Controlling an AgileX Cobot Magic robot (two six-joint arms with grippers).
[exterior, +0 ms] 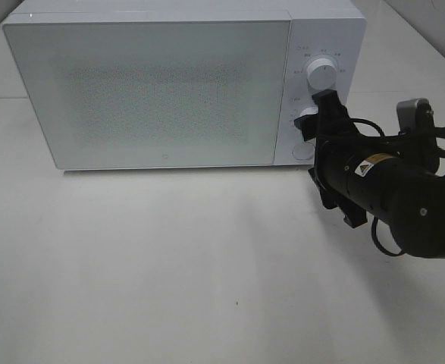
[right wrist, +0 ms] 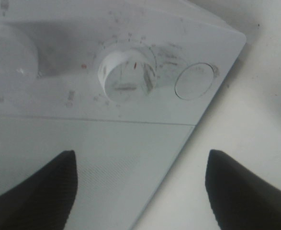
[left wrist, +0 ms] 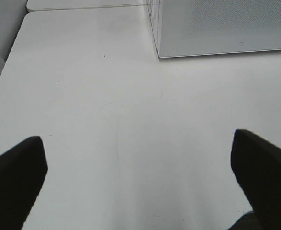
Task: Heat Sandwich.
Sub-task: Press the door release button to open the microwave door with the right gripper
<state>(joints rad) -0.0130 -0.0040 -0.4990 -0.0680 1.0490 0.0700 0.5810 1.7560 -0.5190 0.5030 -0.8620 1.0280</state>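
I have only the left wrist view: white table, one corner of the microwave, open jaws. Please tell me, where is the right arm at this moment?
Observer: The right arm reaches to the control side of the microwave. Its jaws are at the lower knob.
Operator: Is the door closed?
Observer: Yes. In the high view the door lies shut and flat.
Operator: Do the right jaws already grip that knob?
Observer: No. In the right wrist view they stand open and empty. The knob is ahead of them, not between them, with a round button beside it.
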